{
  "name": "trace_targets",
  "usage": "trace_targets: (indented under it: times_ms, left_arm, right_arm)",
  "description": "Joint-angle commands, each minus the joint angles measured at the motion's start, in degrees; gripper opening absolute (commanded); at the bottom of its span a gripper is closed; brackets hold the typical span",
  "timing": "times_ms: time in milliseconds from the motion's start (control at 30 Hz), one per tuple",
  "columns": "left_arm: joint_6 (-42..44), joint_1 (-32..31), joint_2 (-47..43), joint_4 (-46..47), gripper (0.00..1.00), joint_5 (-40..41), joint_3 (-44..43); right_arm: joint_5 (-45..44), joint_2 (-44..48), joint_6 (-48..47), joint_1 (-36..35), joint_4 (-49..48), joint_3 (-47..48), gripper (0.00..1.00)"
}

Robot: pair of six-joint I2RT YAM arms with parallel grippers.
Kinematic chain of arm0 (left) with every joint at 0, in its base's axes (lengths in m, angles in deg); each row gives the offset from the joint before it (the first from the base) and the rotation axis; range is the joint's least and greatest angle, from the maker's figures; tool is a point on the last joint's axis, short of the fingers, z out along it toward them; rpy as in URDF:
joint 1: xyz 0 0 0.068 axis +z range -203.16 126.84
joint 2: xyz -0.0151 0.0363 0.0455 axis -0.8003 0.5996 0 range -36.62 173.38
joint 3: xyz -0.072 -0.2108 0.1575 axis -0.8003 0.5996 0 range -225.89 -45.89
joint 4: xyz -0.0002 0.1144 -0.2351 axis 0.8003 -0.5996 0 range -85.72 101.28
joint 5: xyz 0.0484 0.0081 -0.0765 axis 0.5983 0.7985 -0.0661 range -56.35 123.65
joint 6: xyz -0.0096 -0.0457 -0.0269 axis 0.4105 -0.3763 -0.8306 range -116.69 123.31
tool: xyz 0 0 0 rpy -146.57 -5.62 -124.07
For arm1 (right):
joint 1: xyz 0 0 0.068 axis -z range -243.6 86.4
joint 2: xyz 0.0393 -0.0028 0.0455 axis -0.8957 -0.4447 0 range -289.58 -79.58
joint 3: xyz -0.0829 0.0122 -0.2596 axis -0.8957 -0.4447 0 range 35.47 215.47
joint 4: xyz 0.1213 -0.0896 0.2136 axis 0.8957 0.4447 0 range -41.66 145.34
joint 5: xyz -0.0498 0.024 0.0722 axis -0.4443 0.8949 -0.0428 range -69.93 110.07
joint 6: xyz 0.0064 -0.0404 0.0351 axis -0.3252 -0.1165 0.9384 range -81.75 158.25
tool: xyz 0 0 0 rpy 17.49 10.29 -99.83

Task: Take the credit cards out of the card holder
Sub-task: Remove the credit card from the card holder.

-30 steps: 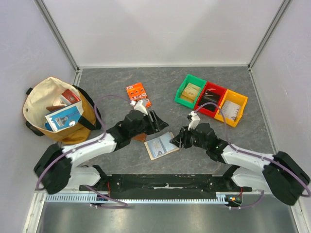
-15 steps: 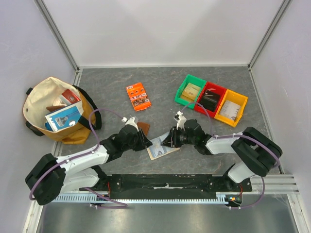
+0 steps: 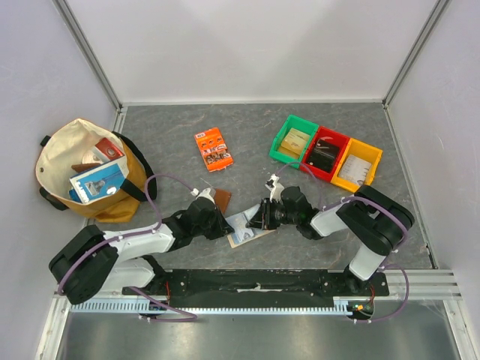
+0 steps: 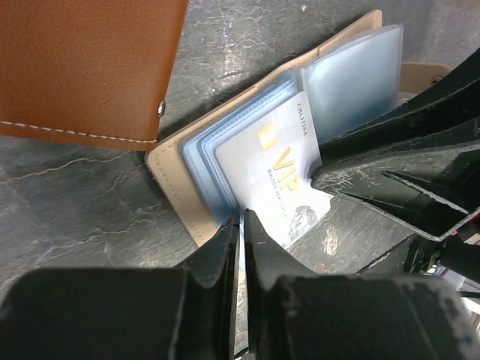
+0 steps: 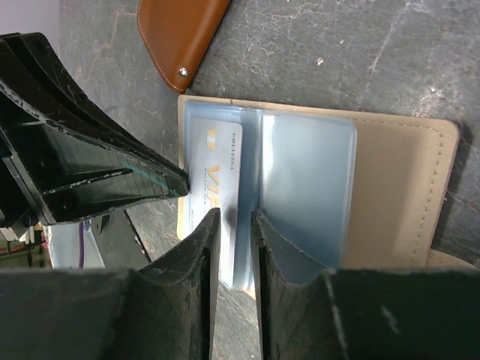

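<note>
Nearest the arms' bases, the beige card holder lies open on the grey table, its pale blue plastic sleeves fanned upward. A white credit card lettered "VIP" in gold lies among the sleeves and stays within the holder's near edge. The left claw is pinched down to a slit on that card's near corner, with only a thin pale sliver showing between its jaws. The right claw reaches in from the opposite side with its jaws narrowly parted, astride the card and the edge of the sleeves. In the left wrist view its black fingers hide the holder's right part.

Just beyond, a brown wallet lies closed, its corner just beside the holder's far left corner. Farther back lies an orange packet. To the right, three bins stand side by side and touching:
- The green bin holds a tan flat item.
- The red bin holds something black.
- The yellow bin holds a whitish card-like piece.

At the far left a cream cloth bag stands open, holding a blue-and-white booklet and a red box.
</note>
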Motion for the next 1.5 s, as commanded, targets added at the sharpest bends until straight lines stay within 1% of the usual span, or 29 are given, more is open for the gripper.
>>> trace_targets:
  times_ms: [0, 133, 233, 300, 367, 433, 600, 700, 867, 1000, 1100, 1167, 1267, 1467]
  left_arm:
    - [-2.63, -0.05, 2.48, 2.91, 0.10, -0.42, 1.00]
    - [-3.34, -0.14, 3.01, 3.18, 0.09, -0.68, 1.44]
    - [-3.60, -0.05, 2.75, 3.00, 0.08, -0.24, 1.79]
    - [-3.78, -0.14, 2.49, 2.74, 0.08, 0.11, 1.88]
    - [-3.69, -0.14, 2.31, 2.21, 0.07, 0.55, 1.88]
    - [-3.87, -0.05, 2.22, 1.77, 0.06, 0.90, 1.80]
    - [-3.52, -0.05, 2.22, 0.98, 0.06, 1.08, 1.27]
    - [-3.34, -0.05, 2.05, 0.45, 0.06, 1.16, 1.09]
    - [-3.08, -0.14, 1.78, -0.16, 0.06, 1.43, 0.83]
    - [-2.90, -0.05, 1.87, -0.34, 0.06, 1.60, 0.65]
    - [-2.99, -0.05, 2.13, -0.34, 0.05, 1.52, 0.57]
    - [-2.99, -0.05, 2.22, -0.34, 0.05, 1.43, 0.57]
    - [-2.99, -0.05, 2.31, -0.78, 0.02, 1.52, 0.39]
    - [-2.99, 0.12, 1.61, -1.74, 0.02, 1.87, 0.48]
  right_arm:
    - [2.73, -2.65, 2.26, -0.11, -6.79, -0.64, 0.28]
    - [3.79, -3.36, 2.96, -0.11, -8.90, -0.65, 0.22]
    - [4.67, -2.92, 3.32, -0.02, -9.78, -0.82, 0.21]
    - [5.28, -2.48, 3.93, 0.33, -10.66, -1.17, 0.22]
    - [5.81, -1.95, 4.54, 0.77, -11.62, -1.78, 0.27]
    - [6.34, -1.78, 5.25, 1.30, -12.94, -2.40, 0.31]
    - [7.83, -3.00, 7.44, 1.91, -16.98, -2.84, 0.31]
    - [8.45, -3.88, 8.59, 2.18, -18.92, -3.11, 0.27]
    - [8.63, -4.41, 9.38, 2.79, -20.94, -3.81, 0.24]
    - [8.80, -4.85, 9.73, 3.41, -22.00, -4.34, 0.18]
    - [9.06, -5.64, 9.99, 3.93, -23.05, -4.69, 0.12]
    - [9.50, -6.26, 10.26, 4.11, -23.84, -4.95, 0.05]
    - [10.12, -7.31, 10.87, 5.07, -25.42, -5.48, 0.00]
    - [10.91, -6.88, 10.44, 7.10, -25.87, -6.88, 0.00]
